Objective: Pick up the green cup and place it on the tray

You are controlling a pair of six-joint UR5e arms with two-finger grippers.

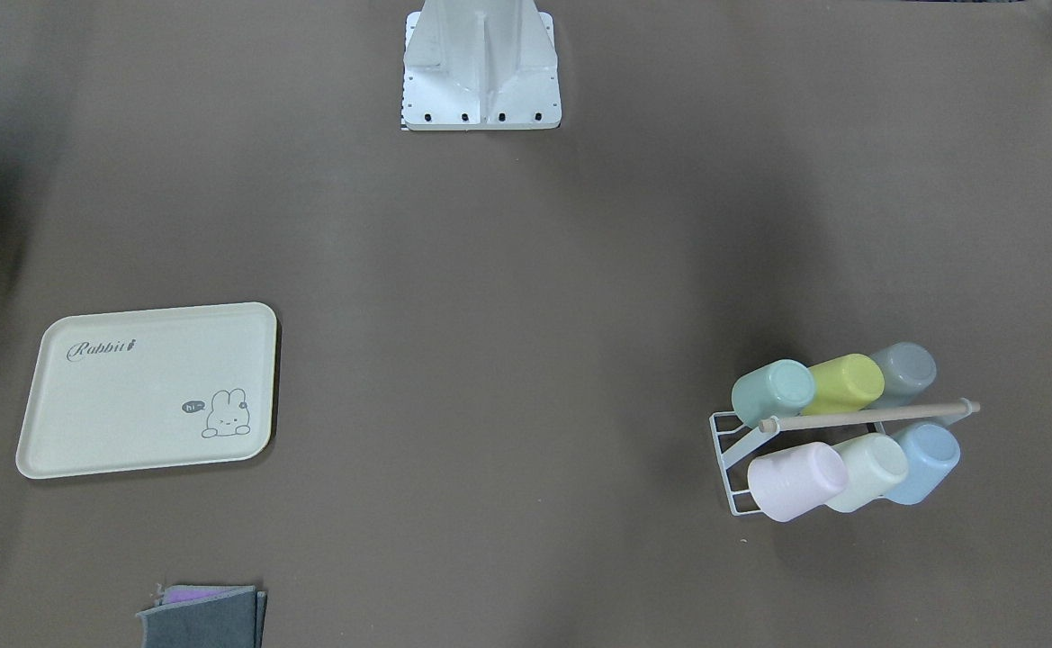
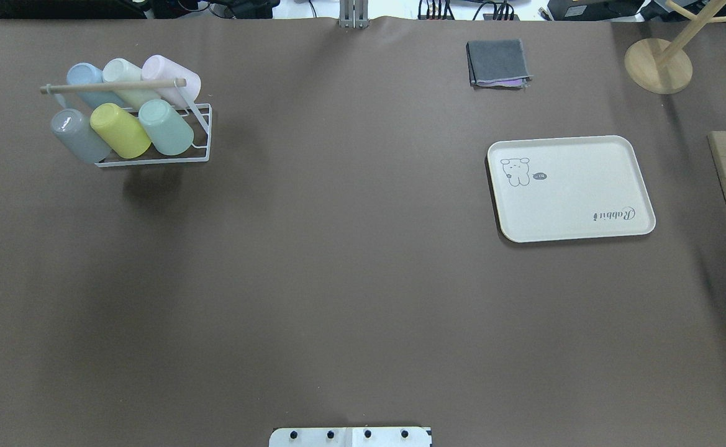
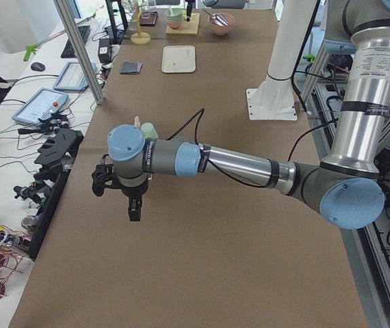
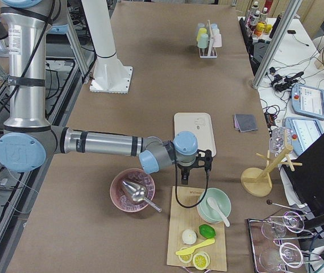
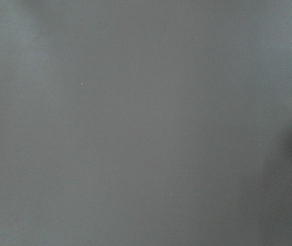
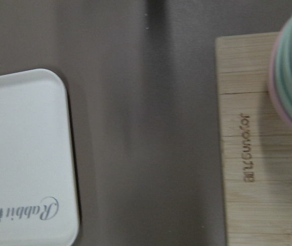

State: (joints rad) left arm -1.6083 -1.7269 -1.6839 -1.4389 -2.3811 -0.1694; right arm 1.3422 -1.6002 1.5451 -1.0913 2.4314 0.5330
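Cups sit in a white wire rack (image 1: 728,468) on the robot's left side of the brown table (image 1: 508,315), six of them, all tipped over with their bottoms pointing up and out. A wooden bar (image 1: 867,416) runs across the top of the rack, between the two rows. The green cup (image 1: 773,391) is in the row nearer the robot, at the end closest to the middle of the table. It touches the yellow cup (image 1: 845,382), and the grey cup (image 1: 903,371) comes after that. The other row holds a pink cup (image 1: 795,481), a cream cup (image 1: 869,468) and a blue cup (image 1: 926,461). The tray (image 1: 130,414) lies flat on the robot's right side, well apart from the rack, with its bunny drawing and the word "Rabbit" showing. A folded grey cloth (image 1: 202,616) lies near it. The left gripper (image 3: 132,205) hangs over bare table, pointing down, and I cannot tell if its fingers are apart or together. The right gripper (image 4: 191,170) hangs over the gap between the tray and a wooden board (image 4: 187,227); I cannot tell its fingers either. On the board sits a green bowl (image 4: 213,205) with a white spoon (image 4: 217,210) in it. Beside the board, a pink bowl (image 4: 132,190) holds a metal scoop (image 4: 135,192).
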